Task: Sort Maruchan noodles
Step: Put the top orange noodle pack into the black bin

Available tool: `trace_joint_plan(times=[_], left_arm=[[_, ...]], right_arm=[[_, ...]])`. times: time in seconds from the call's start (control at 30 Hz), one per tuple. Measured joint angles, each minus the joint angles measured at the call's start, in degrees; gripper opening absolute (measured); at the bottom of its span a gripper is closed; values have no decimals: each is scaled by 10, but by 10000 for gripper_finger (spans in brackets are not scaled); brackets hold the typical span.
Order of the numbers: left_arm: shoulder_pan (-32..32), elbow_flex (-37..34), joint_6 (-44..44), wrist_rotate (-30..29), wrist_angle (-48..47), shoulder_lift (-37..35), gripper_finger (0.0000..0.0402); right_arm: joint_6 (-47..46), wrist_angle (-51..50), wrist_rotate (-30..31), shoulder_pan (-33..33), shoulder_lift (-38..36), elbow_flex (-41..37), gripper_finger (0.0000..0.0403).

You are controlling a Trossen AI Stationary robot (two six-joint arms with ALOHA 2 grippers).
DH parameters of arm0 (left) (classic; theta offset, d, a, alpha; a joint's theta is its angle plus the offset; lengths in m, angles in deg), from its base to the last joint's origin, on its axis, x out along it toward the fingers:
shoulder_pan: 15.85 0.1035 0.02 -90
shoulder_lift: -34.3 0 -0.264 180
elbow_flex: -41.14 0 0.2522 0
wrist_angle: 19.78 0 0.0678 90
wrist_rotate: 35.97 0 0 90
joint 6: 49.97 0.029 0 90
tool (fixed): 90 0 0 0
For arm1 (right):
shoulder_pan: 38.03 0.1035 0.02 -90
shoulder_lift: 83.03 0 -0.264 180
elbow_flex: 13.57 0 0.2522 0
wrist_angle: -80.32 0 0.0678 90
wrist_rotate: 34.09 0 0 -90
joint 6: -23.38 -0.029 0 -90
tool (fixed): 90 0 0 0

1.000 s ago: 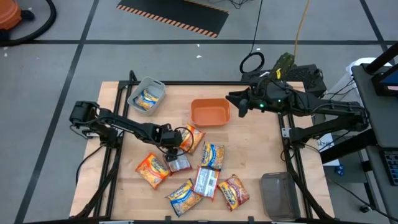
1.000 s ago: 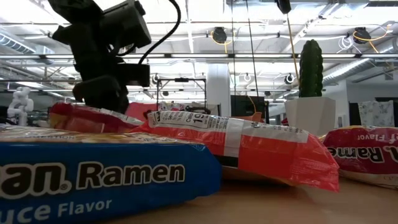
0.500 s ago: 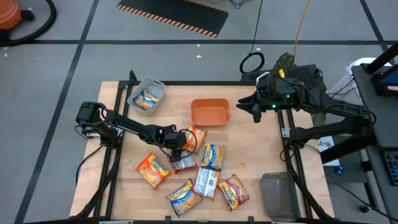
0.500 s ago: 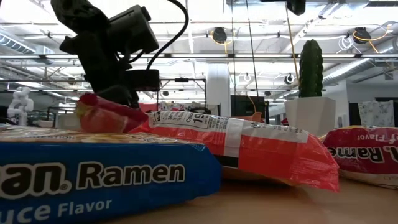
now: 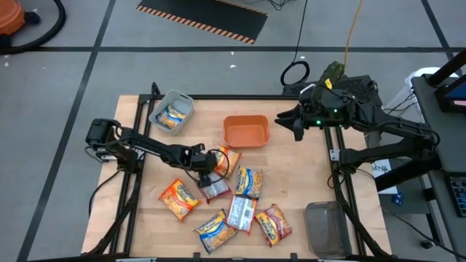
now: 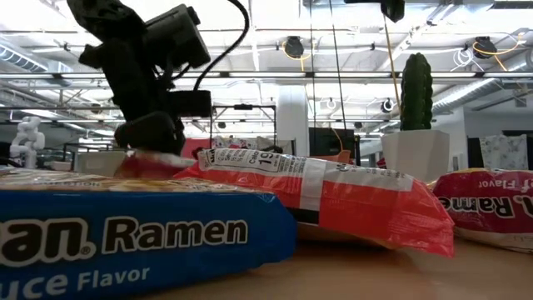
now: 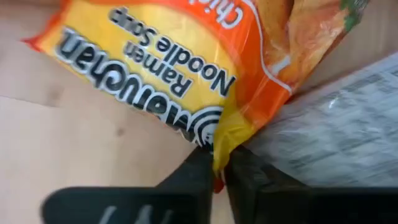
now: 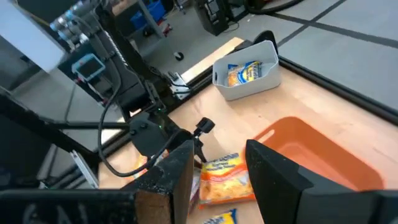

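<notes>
Several Maruchan packets lie in a loose cluster on the wooden table. They include an orange one [image 5: 178, 199], a yellow-blue one [image 5: 215, 229], a silver-red one [image 5: 240, 212] and a red one [image 5: 273, 223]. My left gripper [image 5: 209, 170] is low at the cluster's far left, shut on another orange packet [image 5: 226, 161], which also shows in the left wrist view [image 7: 186, 56]. A silver packet [image 5: 212, 191] lies beside it. My right gripper [image 5: 284, 122] is open and empty, high over the table's far right, beside the orange bin [image 5: 246, 131]. My left gripper pinches the orange packet's yellow crimped end edge [image 7: 222, 142] between its two fingers [image 7: 193, 177]. The fingers come slanting down from the table's left. The rest of the packet lies flat beyond the fingers, one side against the silver packet [image 7: 348, 124].
A grey bin [image 5: 172, 111] at the far left holds one yellow-blue packet. A clear bin [image 5: 326, 227] stands at the near right corner. Another yellow-blue packet [image 5: 248, 182] lies mid-cluster. In the low view a blue packet [image 6: 141, 233] and a silver-red one [image 6: 333, 196] fill the foreground.
My left gripper has gone a little toward the table's right edge. The orange packet's end at the gripper bunched up and has now sunk lower. My right gripper has drawn back toward the table's right edge, away from the orange bin.
</notes>
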Motion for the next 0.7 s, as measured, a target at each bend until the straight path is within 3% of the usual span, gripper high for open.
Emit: trace_joint_plan(times=[0.1, 0.3, 0.47, 0.7], left_arm=[[0, 1, 7, -2, -30, -32, 7], [-1, 2, 41, -2, -92, -107, 5], [-6, 3, 126, 0, -132, -191, 4], [-20, 5, 242, -2, -126, -306, 4]], right_arm=[[-28, 11, 0, 6, 0, 0, 141], [-76, 61, 24, 31, 10, 0, 141], [-119, 103, 64, 66, 44, 0, 141], [-232, 157, 60, 100, 130, -1, 144]])
